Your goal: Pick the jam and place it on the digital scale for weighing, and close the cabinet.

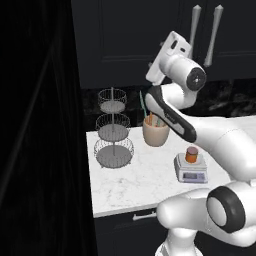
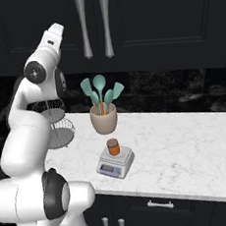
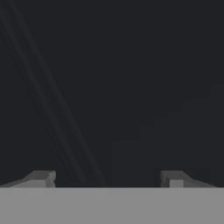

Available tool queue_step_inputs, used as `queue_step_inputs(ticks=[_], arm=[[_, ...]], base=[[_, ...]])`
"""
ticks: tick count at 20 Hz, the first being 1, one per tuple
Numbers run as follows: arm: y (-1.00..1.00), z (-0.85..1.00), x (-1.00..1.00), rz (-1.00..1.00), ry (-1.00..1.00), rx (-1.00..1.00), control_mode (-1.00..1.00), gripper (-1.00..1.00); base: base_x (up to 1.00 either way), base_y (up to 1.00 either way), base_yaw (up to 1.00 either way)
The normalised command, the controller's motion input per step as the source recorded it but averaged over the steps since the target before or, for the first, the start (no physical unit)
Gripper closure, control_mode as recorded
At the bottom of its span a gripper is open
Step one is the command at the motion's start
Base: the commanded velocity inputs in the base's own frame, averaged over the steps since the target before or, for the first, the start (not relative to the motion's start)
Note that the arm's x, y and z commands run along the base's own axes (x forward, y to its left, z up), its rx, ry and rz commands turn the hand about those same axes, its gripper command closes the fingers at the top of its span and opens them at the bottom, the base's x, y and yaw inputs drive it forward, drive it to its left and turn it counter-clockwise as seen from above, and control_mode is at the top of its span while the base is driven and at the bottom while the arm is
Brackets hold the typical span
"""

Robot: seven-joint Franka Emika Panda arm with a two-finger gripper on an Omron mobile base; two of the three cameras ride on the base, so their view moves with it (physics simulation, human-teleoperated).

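I saw the jam (image 2: 113, 147) standing on the digital scale (image 2: 116, 163). My fingers (image 3: 43, 177) were spread and empty, raised facing the cabinet (image 3: 131, 65) door's dark panel, close in front for pushing.

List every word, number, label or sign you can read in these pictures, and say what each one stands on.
No legible text anywhere.
Digital scale: its front display panel shows dark marks, too small and blurred to read.
Jam on the scale: no label that can be made out.
Cabinet doors and utensil cup: plain, no writing.
Hand view, between the open tool tips: a dark surface, no marks.
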Motion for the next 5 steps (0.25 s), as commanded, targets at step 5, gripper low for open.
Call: queue_step_inputs(ticks=[5], arm=[[-0.40, -0.17, 0.01, 0.03, -0.01, 0.04, -1.00, -1.00]], base=[[0.00, 0.00, 0.00]])
